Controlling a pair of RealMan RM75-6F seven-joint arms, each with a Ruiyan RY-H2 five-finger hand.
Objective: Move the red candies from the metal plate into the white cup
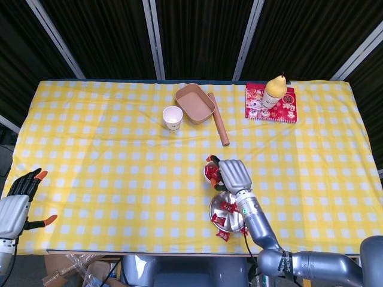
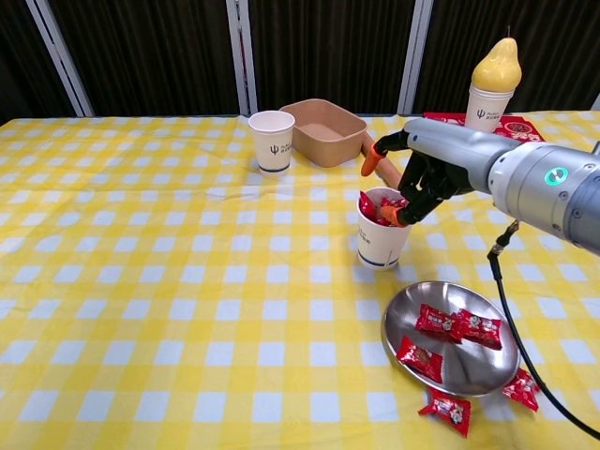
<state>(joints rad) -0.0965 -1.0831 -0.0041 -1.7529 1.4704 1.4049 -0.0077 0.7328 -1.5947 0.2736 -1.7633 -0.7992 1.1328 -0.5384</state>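
Above the candy-filled white paper cup (image 2: 382,242), the right hand (image 2: 419,172) hovers, fingers spread, empty; 3 glossy red candies (image 2: 457,325) lie in the round metal plate (image 2: 450,370).

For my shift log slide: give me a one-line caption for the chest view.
Right hand over the candy-filled white cup; three red candies on the metal plate, two on the tablecloth.

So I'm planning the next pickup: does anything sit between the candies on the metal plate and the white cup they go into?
Nothing visible does. Bare tablecloth separates the metal plate from the white cup. Only the right hand itself hangs over the cup's mouth.
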